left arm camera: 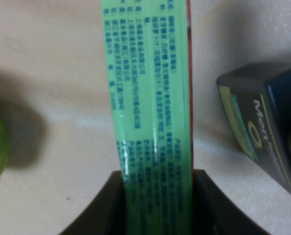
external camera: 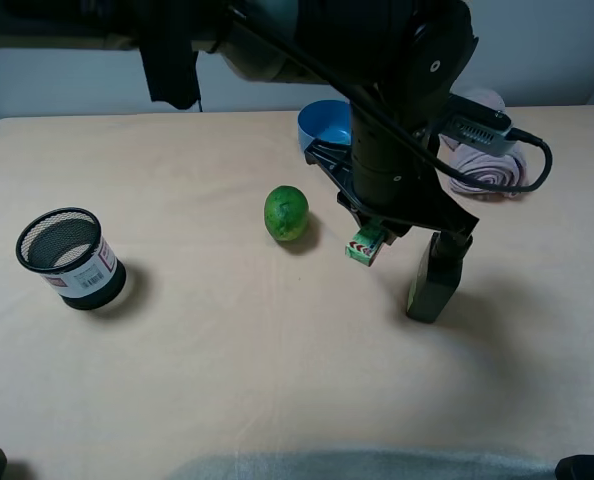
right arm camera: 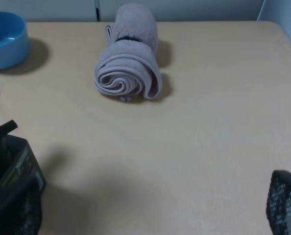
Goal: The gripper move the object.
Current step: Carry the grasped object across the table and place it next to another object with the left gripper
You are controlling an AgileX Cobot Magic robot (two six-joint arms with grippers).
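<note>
- Clamps the left gripper [left arm camera: 156,196] onto the object [left arm camera: 148,98]: both dark fingers [left arm camera: 99,213] pressed against the long sides at one end, printed green length jutting out ahead, probably to hold the slim box across its narrow width.
- Hangs the box's red-edged end low over the table [external camera: 227,380] beneath the arm in the high view; cannot tell whether touching the top or lifted just clear.
- Sits close to the dark carton [external camera: 435,280], upright just beside the box on the right; looks the likeliest thing to tip in a careless sideways swing.
- Leaves the round green fruit [external camera: 286,213] near on the other side, apart from the box; suggests a narrow lane between the two for any move.
- Finds the blue bowl [external camera: 324,124] and the rolled pink towel [right arm camera: 128,68] farther back, behind the arm, seemingly out of the path.
- Places the black mesh cup [external camera: 69,255] well apart at the far left.
- Shows both dark, dimpled tips [right arm camera: 284,203] of what may be the right gripper, at the edges of its own wrist view; spread apart.
</note>
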